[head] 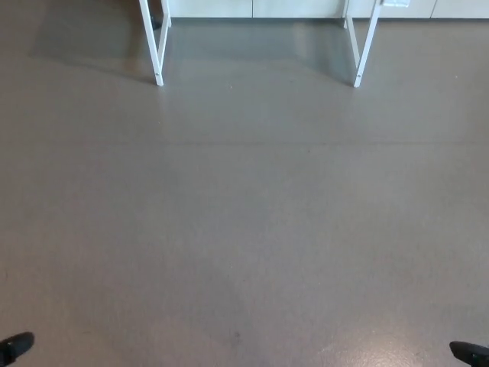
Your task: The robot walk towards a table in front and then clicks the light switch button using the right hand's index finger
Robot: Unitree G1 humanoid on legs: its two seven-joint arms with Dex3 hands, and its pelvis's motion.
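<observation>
Head view: mostly bare grey floor (244, 214), smooth, faint sheen at bottom right. Far up top, white table legs (155, 46), four visible in all: one long slanted front leg on the left ending at a foot on the floor, a second short bit of a rear leg just behind it at the top edge; one long slanted front leg on the right (365, 46), plus a short rear piece beside it. Tabletop itself is cut off by the top edge, so the table shows only as legs. Behind the legs, a pale wall or cabinet base (252, 8) runs along the top, with vertical seams in it. Soft shadow under the table on the floor between the legs.

Light switch button: not visible here, location cannot be told from this view.

Robot parts: two black tips only. Left hand (15, 348) pokes in at the bottom left corner, right hand (470, 353) at the bottom right corner. Each is just a small dark sliver; finger state cannot be told for either. Both are well apart from the table legs, with open floor between.
</observation>
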